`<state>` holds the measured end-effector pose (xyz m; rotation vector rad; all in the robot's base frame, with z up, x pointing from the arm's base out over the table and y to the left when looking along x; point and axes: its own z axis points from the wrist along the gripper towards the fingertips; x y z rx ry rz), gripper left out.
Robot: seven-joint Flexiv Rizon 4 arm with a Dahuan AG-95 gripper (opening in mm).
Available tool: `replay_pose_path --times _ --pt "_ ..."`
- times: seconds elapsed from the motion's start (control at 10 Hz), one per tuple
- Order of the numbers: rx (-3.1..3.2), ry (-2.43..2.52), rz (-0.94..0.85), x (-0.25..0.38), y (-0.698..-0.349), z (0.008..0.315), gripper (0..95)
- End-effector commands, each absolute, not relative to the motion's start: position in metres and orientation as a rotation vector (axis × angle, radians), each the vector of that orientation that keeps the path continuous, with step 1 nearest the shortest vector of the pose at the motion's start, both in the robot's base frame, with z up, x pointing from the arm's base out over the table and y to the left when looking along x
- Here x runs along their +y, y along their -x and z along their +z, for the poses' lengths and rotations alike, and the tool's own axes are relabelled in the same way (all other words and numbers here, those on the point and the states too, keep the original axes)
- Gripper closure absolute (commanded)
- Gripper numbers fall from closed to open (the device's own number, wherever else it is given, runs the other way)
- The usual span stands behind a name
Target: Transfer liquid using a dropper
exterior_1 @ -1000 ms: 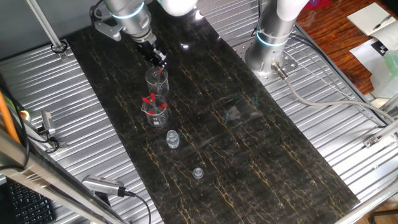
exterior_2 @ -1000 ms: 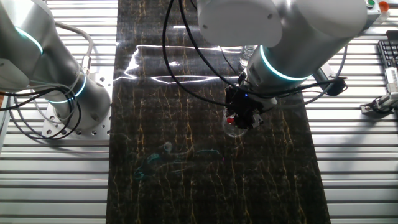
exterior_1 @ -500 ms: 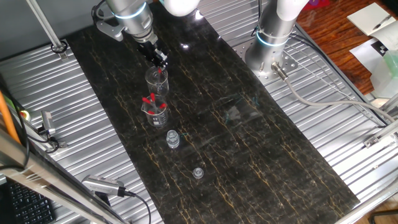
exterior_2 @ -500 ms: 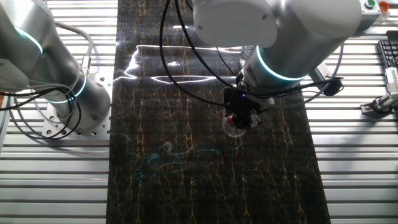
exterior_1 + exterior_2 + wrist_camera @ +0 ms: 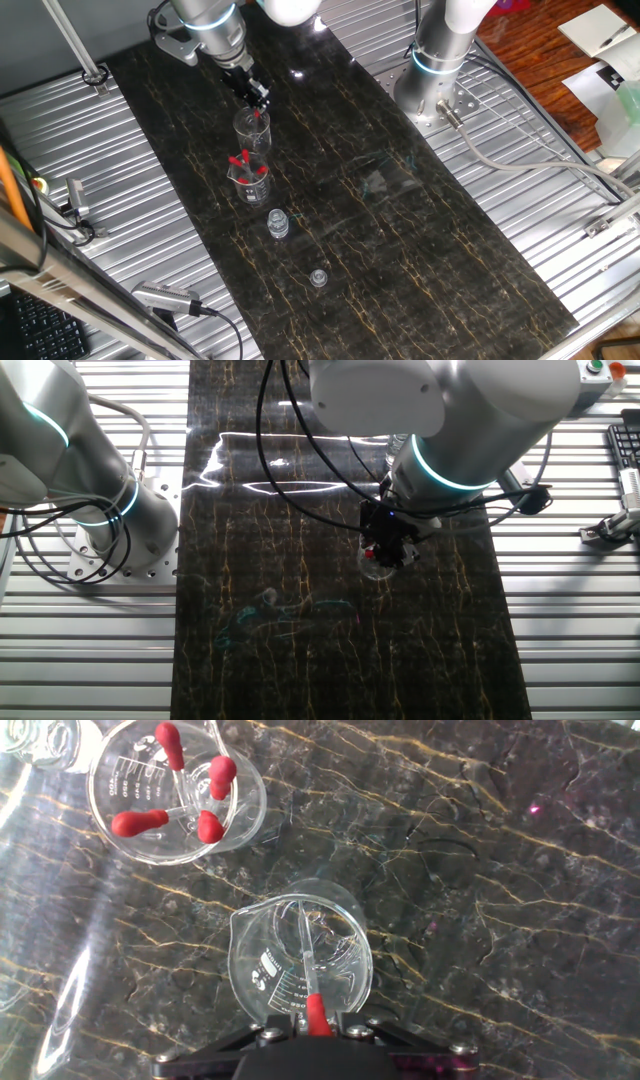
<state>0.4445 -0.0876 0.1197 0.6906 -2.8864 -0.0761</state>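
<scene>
Two fingers of the gripper (image 5: 318, 1025) pinch the dropper (image 5: 311, 982) by its red bulb, tip inside the near beaker (image 5: 297, 960). Light, fragile stem; soft bulb squeezes easily. Spare droppers (image 5: 170, 795) fill the far beaker (image 5: 105, 815).

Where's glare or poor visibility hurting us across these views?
The other fixed view: bright streaks glare across the tabletop, and the arm hides most of the beaker. One fixed view: the glassware is tiny and faint. Hand view: sharp, and the dropper reads clearly.
</scene>
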Motion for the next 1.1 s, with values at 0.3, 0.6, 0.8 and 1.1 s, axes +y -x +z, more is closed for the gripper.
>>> replay_pose_path --times 0.3,0.6,0.8,1.1 --pt "-2.891 -0.677 -0.076 -0.0875 -0.4453 0.1197 95.0" --pt "-2.891 -0.669 -0.076 -0.0876 -0.4457 0.1206 95.0" --pt "-2.879 -0.663 -0.074 -0.0879 -0.4465 0.1231 95.0" --pt "-2.871 -0.658 -0.069 -0.0881 -0.4475 0.1246 95.0"
